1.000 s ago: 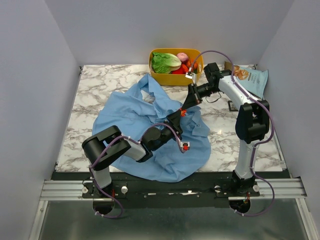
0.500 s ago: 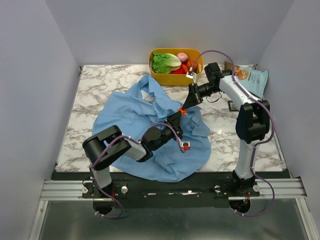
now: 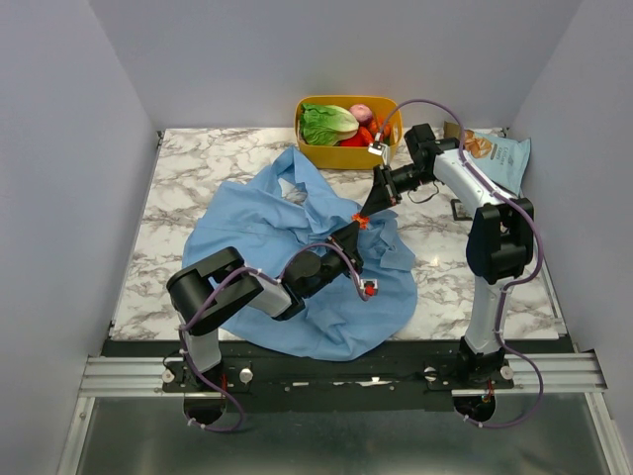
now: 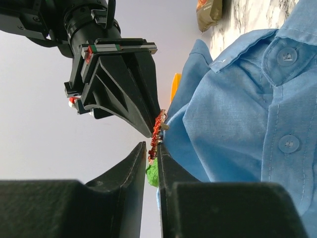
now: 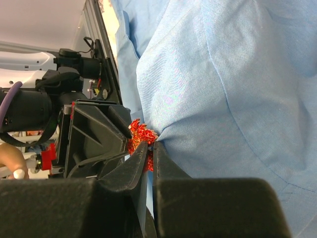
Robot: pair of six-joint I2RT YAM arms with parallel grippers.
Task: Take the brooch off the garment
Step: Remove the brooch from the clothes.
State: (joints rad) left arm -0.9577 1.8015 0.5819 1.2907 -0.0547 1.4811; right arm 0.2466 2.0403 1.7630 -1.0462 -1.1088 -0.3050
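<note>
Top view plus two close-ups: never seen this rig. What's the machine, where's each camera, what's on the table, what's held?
It is two robot arms bolted at the near edge of a marble table, each ending in a two-finger gripper. The wide picture looks down from above and behind them. Each close-up comes from a camera on one wrist, so the dark fingers at the bottom are that arm's own. On the table lie a blue shirt, a yellow bin of vegetables and a snack bag. The right gripper is pinched shut on the shirt right beside a small red-orange brooch. The left gripper has its fingers almost together around the brooch's end; a firm grip can't be confirmed.
</note>
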